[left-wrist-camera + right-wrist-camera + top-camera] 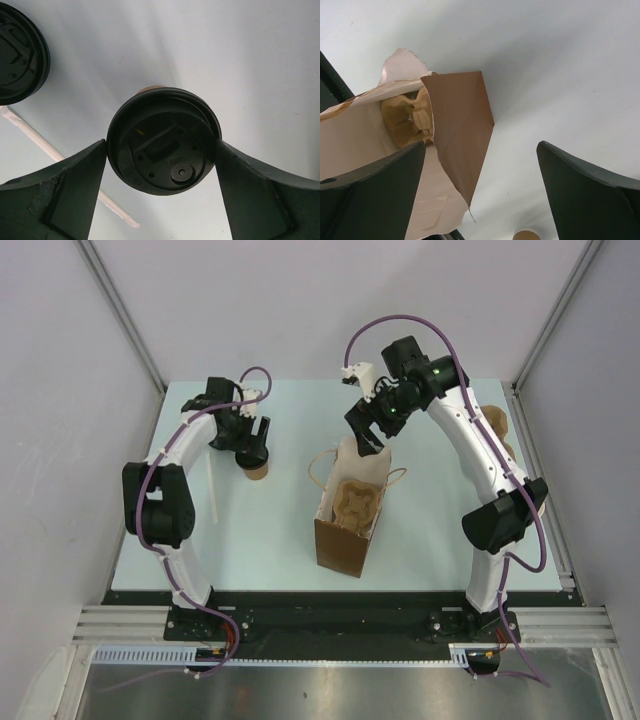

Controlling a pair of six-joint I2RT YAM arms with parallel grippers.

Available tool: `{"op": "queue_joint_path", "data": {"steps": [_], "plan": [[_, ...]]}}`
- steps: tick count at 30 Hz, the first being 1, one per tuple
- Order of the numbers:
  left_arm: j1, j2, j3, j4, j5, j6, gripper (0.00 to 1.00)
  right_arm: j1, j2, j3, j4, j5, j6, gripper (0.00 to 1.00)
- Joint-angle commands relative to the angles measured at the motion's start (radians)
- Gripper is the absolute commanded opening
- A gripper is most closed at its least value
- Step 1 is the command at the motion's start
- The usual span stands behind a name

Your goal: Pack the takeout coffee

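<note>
Pale bench (260, 550) between white walls carries everything. On its left half the takeout coffee (258, 471) stands upright on the surface, long axis vertical, directly under the left gripper (256, 448), which comes at it from above. In the left wrist view the black lid (162, 140) fills the gap of that gripper (161, 145), with one finger (70, 195) at each side of the rim, spread wide. The tips look to be at the rim, but I cannot tell whether they already press on it.

Near the middle stands the paper bag (345, 540), to the cup's right and a little nearer the arm bases. Its mouth opens upward and a pulp cup carrier (355, 502) sits inside. The right gripper (368, 438) hangs at the bag's far rim, jaws released and wide, the paper wall between them.

The left arm is plainly the nearer one. I judge the coming move to be a grasp at the lid line, a straight lift, then a carry rightward over the bag's mouth and down into a carrier pocket.
</note>
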Motion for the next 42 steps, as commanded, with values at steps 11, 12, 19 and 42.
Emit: {"op": "queue_joint_path", "data": {"steps": [11,12,19,42], "plan": [[0.001,-0.008,-0.030,0.002,0.037,-0.003,0.57,0.005,-0.041,0.003,0.003,0.004,0.007,1.00],[0.001,-0.014,-0.025,0.002,0.050,-0.003,0.54,0.005,-0.043,0.002,-0.002,0.001,0.005,1.00],[0.001,-0.144,0.061,-0.033,0.107,0.037,0.29,0.005,-0.046,-0.015,-0.006,-0.006,0.001,1.00],[-0.325,-0.226,0.897,-0.392,0.471,0.071,0.05,0.033,-0.054,0.034,-0.026,-0.098,0.068,0.00]]}}
